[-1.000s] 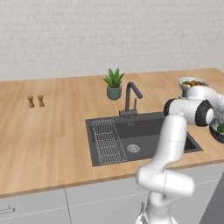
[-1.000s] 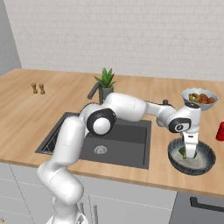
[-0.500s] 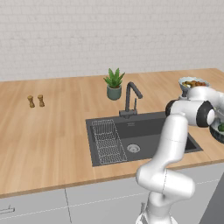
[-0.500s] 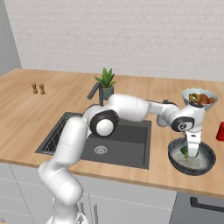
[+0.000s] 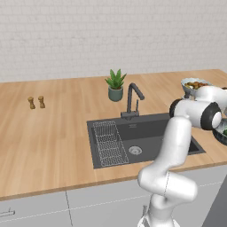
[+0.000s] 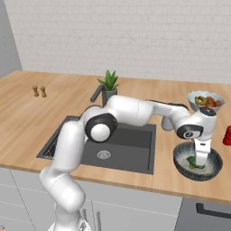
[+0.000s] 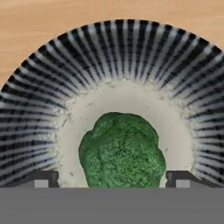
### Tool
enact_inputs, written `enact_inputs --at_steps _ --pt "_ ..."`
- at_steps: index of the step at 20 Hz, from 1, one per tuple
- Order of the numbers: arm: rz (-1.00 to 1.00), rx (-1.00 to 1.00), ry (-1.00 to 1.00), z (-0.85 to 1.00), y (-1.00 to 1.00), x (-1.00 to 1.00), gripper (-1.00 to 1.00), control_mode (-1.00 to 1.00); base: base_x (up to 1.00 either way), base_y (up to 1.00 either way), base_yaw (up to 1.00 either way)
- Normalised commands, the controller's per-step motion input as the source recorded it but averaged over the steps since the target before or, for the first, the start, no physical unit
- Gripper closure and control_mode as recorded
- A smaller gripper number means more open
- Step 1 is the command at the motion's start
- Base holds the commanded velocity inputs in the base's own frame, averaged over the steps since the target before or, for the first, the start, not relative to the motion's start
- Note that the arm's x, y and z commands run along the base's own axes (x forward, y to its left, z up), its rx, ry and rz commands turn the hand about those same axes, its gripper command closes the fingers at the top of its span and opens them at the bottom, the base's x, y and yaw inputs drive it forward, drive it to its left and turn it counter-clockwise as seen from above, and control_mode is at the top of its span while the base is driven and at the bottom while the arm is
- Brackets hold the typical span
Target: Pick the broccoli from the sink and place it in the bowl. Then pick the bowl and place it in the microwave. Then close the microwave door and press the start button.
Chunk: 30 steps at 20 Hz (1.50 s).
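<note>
Over the bowl (image 6: 198,161) at the counter's right end, we held our gripper (image 7: 112,180) with its jaws spread wide, one fingertip (image 7: 40,178) clear of the broccoli (image 7: 121,151) on each side. We saw the floret resting on the bowl's pale bottom, well away from the sink (image 5: 142,137).

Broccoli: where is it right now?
The broccoli lies in the bowl on the counter right of the sink, between the open jaws.
</note>
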Motion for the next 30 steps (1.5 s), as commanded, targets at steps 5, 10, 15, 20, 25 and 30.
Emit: enact_inputs --at_steps 5,10,15,20,25,30 --pt "0.02 -0.11 0.02 0.60 0.40 -0.24 -1.00 -1.00 0.00 0.00 0.00" --pt "0.17 -0.11 0.18 0.56 0.33 -0.10 -1.00 -1.00 0.00 0.00 0.00" --pt "0.32 -0.06 0.15 0.17 0.41 -0.09 -1.00 -1.00 0.00 0.00 0.00" --pt "0.43 0.00 0.01 0.16 0.10 -0.21 -1.00 -1.00 0.00 0.00 0.00" --pt "0.40 0.00 0.00 0.03 0.15 -0.25 -1.00 -1.00 0.00 0.00 0.00" --pt "0.28 0.00 0.04 0.07 0.21 -0.02 -1.00 -1.00 0.00 0.00 0.00"
